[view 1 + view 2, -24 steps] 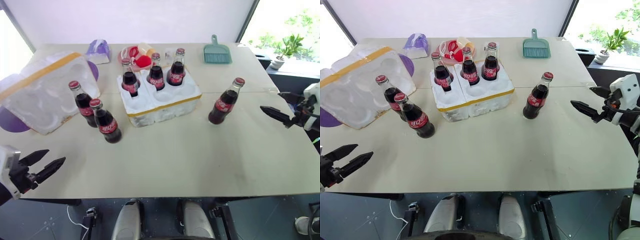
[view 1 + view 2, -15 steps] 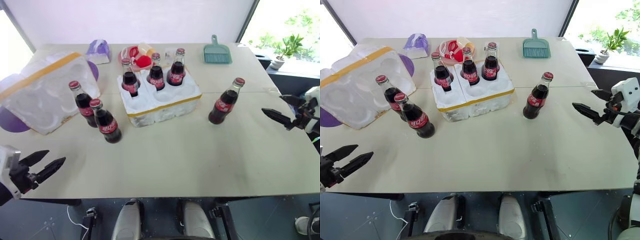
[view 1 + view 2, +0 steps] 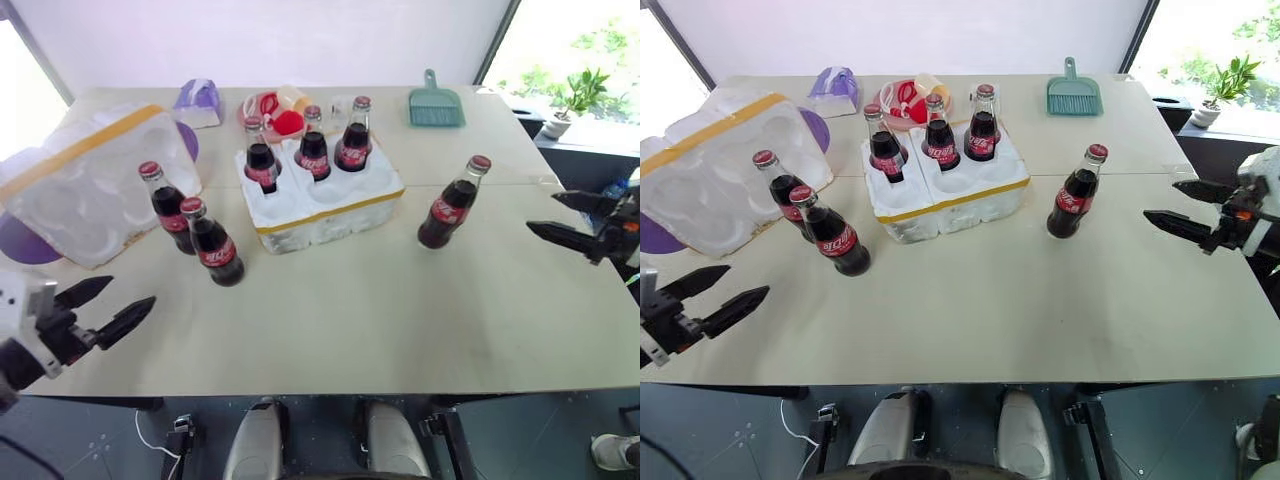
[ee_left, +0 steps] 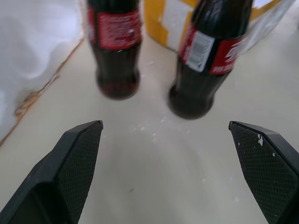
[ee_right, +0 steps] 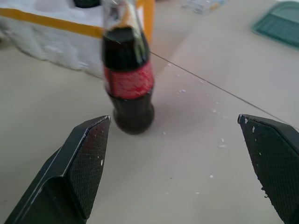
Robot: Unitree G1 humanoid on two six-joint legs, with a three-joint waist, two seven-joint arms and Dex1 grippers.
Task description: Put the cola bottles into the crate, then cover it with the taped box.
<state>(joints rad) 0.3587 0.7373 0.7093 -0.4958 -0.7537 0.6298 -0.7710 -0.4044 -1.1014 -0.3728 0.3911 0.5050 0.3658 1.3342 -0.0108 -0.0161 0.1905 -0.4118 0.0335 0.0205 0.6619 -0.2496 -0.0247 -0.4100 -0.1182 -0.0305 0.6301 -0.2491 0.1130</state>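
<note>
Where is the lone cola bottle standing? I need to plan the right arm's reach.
In the left eye view the lone cola bottle stands upright on the table, right of the crate, apart from it, facing the open right tool.

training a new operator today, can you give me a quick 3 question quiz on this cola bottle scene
1. How many cola bottles stand in the crate?
2. True or false: the taped box already covers the crate.
3. Which gripper is nearest the lone bottle right of the crate: A left gripper, B right gripper?

Key: 1. three; 2. false, it lies left of the crate; 3. B
</note>
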